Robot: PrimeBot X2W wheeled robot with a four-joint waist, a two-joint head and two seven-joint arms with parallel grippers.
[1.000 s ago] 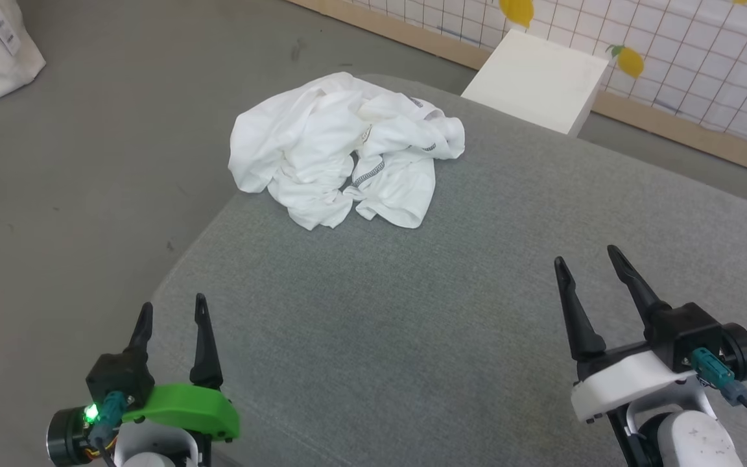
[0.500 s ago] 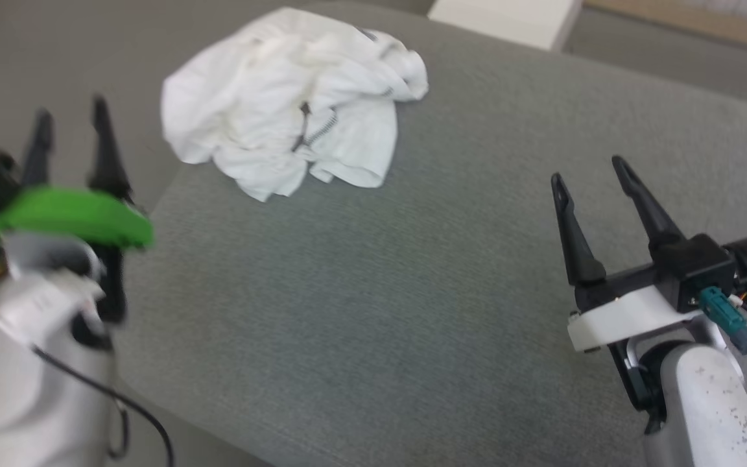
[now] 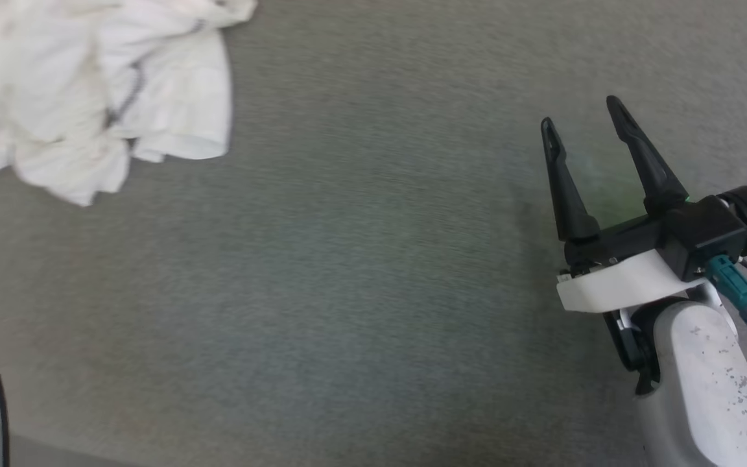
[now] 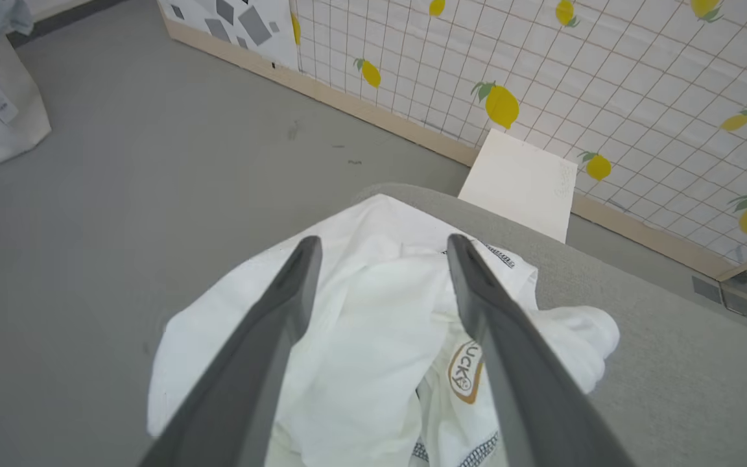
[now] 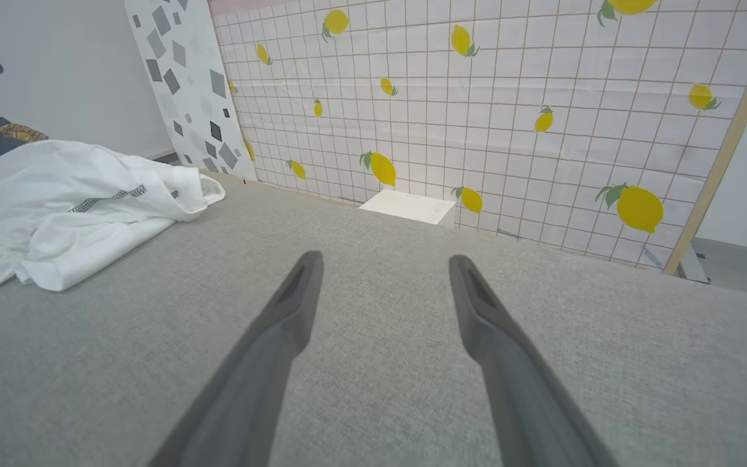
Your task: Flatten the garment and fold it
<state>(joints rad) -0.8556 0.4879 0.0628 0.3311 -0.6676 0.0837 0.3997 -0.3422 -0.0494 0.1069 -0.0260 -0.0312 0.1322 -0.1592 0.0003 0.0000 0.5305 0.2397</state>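
The garment (image 4: 373, 324) lies crumpled at a rounded corner of the grey padded surface (image 3: 373, 259). The left gripper (image 4: 383, 239) hovers over it, its 2 fingers spread and holding nothing. The right gripper (image 3: 581, 111) is well apart over bare surface, fingers likewise spread and empty. A white box (image 4: 519, 185) stands beyond the corner.

A broad grey cushioned surface (image 3: 373, 272) with a woven fabric cover carries the white garment (image 3: 88, 91), crumpled in a heap at its far left corner. Past the far edge, a white box (image 4: 519, 185) stands on the grey floor (image 4: 120, 162).
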